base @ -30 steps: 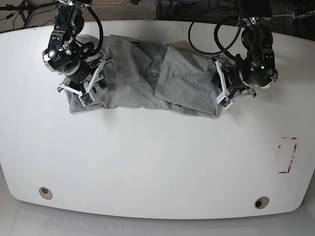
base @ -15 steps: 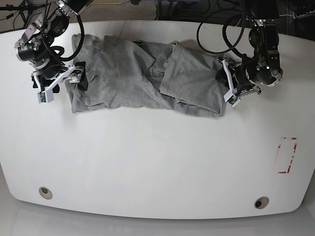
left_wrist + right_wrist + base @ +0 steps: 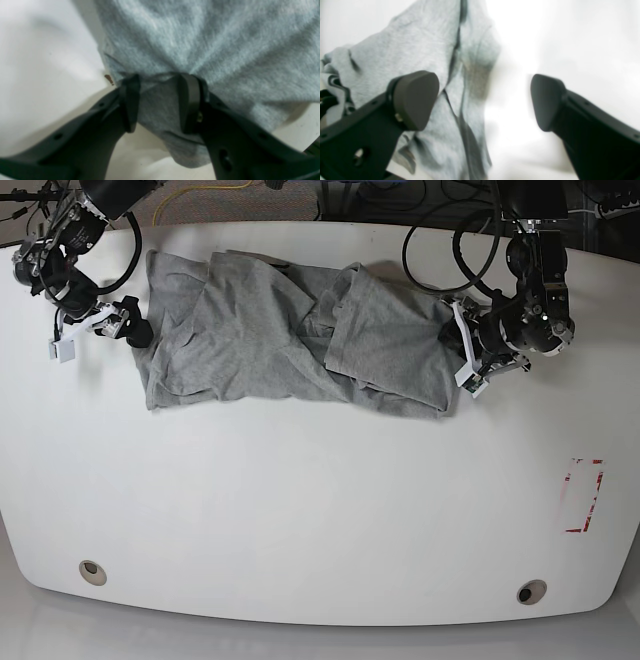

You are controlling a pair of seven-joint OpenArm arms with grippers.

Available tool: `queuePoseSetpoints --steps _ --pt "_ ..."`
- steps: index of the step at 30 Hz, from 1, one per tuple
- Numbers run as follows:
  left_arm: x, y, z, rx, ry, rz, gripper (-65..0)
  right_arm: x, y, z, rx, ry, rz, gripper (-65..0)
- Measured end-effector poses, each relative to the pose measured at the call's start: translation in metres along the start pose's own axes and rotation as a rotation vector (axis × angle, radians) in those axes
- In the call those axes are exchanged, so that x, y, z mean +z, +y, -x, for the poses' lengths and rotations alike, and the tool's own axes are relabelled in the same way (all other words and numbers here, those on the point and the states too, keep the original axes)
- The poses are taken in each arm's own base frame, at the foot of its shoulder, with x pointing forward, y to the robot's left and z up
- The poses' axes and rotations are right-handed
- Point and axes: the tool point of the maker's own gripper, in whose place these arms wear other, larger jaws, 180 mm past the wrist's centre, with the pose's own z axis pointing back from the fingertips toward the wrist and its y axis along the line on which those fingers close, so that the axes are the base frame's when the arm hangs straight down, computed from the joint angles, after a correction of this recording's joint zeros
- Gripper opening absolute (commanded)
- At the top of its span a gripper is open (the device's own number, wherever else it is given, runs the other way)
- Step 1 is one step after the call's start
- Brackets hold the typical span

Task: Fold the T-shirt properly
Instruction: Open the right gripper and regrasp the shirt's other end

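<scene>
Jaws of the right arm (image 3: 85,280) stand wide apart and empty, one finger (image 3: 416,97) over cloth, the other (image 3: 547,100) over bare bench (image 3: 582,62). Just beside them lies the near end of the shirt (image 3: 240,340); its bulk runs across, rumpled and loosely gathered, to the left arm (image 3: 515,310). The jaws there are parted, with cloth visible between the fingertips; no grip found.

Change noted: over the last second the right jaws have spread and moved outward off the shirt, which lies nearly as it did. Assessment: that side appears released, probably for a fresh grasp. Folding is judged incomplete, as creases and uneven edges remain; closing on a single layer risks bunching.
</scene>
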Motion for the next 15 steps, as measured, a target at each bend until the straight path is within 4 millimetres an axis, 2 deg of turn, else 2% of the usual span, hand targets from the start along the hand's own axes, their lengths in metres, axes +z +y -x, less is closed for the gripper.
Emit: queuePoseSetpoints --steps 4,10,15 --pt "0.000 -0.001 0.000 0.000 -0.004 0.001 -40.3 -0.002 -0.003 0.002 -0.019 -0.015 -0.007 -7.0" --pt "0.000 -0.001 0.000 0.000 -0.004 0.001 -40.3 0.000 -0.005 0.017 -0.039 0.001 -0.009 -7.0" --pt "0.000 -0.001 0.000 0.000 -0.003 0.001 -40.3 -0.016 0.018 0.026 -0.021 0.007 -0.075 -7.8"
